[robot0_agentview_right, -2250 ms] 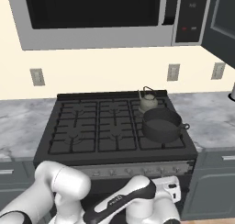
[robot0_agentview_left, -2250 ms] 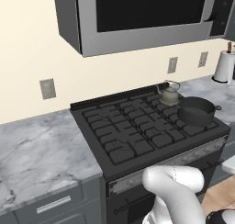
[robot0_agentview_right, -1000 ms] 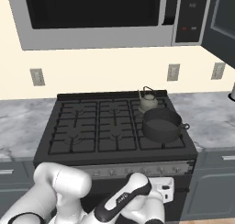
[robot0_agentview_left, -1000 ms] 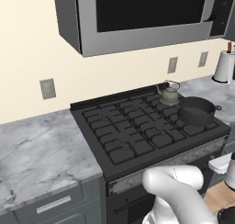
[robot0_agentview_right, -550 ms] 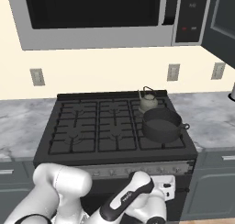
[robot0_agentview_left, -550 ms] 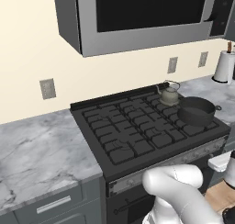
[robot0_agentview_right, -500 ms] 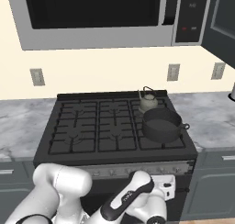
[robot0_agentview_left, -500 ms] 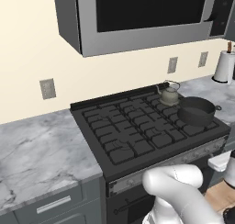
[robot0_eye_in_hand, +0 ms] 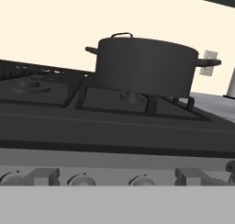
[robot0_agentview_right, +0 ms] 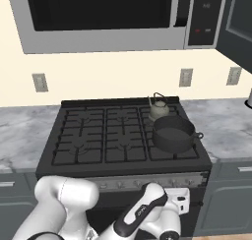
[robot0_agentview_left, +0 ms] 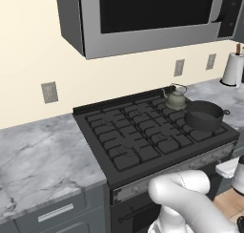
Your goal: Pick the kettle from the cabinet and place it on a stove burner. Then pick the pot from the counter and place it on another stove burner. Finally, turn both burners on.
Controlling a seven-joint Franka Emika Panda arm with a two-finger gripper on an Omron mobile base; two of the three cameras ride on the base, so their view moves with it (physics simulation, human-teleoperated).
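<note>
The white arm folds low before the stove front, its end effector level with the knob row (robot0_eye_in_hand: 82, 179), jaws spread wide and empty. The round matte charcoal pot (robot0_agentview_right: 172, 134) sits on a cast-iron burner grate (robot0_agentview_right: 118, 133); the small grey metal kettle (robot0_agentview_right: 158, 107) stands just behind it.

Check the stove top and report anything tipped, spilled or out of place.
Nothing stands out. The kettle stands upright on the back right burner, the pot sits level on the grate in front of it, apparently just apart, and the cooktop shows no spill.
</note>
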